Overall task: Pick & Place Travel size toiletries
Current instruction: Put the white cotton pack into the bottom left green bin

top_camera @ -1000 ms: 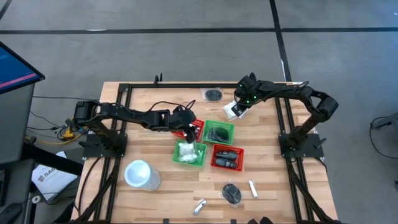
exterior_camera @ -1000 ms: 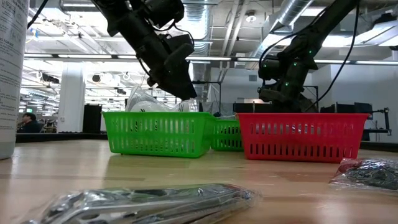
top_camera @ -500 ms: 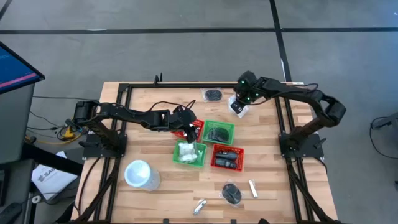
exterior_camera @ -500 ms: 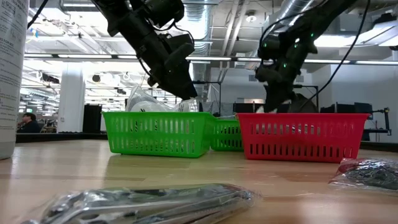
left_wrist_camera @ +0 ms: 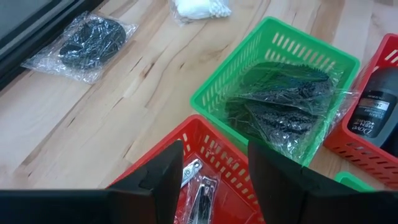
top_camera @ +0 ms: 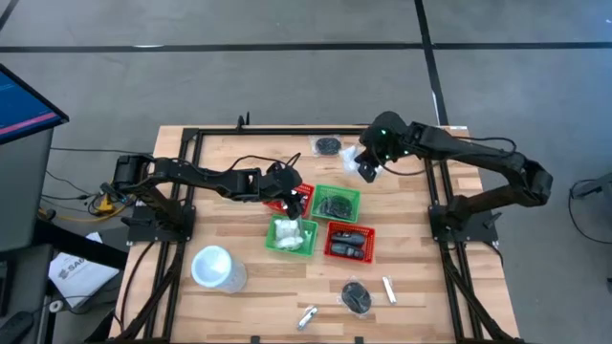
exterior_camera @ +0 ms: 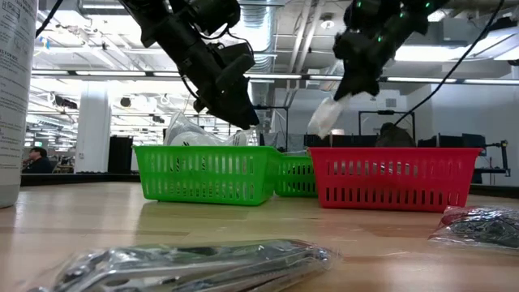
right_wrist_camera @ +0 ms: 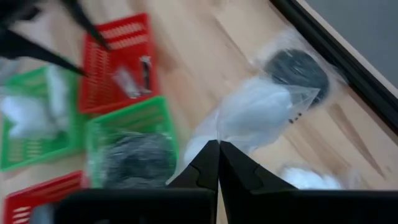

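Table (top_camera: 239, 287), R gripper (top_camera: 366, 164) raised (white packet (exterior_camera: 326, 116))

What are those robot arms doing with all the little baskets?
They are sorting small toiletries into baskets. The right gripper has pinched a white packet in clear wrap and holds it in the air near the far edge of the table. The left gripper hangs open over a red basket holding small metal pieces. More packets lie loose on the table.
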Motion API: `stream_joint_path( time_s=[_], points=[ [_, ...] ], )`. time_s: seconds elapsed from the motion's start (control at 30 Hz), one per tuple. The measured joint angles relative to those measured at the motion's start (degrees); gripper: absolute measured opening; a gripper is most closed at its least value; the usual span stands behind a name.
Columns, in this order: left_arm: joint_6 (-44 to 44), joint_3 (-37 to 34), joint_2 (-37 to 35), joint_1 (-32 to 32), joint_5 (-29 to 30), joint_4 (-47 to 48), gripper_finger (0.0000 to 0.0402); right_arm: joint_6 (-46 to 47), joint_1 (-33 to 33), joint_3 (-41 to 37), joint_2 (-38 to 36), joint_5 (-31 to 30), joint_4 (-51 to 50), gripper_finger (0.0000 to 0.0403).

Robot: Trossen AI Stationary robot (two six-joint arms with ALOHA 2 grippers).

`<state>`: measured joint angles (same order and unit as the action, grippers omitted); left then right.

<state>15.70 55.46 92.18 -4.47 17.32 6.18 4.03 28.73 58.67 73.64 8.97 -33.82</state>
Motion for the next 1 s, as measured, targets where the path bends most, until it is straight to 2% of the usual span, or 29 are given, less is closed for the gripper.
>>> stream_joint_path(
  time_s=[0.4,0.57,0.83,1.0],
  points=[
    [-0.28,0.00,0.00,0.30,-0.03,-2.18,0.0171,0.02,-10.54,0.00,-3.77,-0.02,4.58,0.0000],
    [-1.64,0.00,0.00,0.81,-0.63,-6.06,0.0171,-0.14,-13.80,0.06,-4.08,-0.48,6.87,0.0000],
    [-4.04,0.00,0.00,0.83,-8.72,-16.47,0.0171,-1.66,-16.88,0.04,-4.08,-1.56,9.86,0.0000],
    [-4.33,0.00,0.00,0.55,-13.24,-19.34,0.0171,-2.59,-18.28,0.04,-4.67,-1.57,10.24,0.0000]
  ],
)
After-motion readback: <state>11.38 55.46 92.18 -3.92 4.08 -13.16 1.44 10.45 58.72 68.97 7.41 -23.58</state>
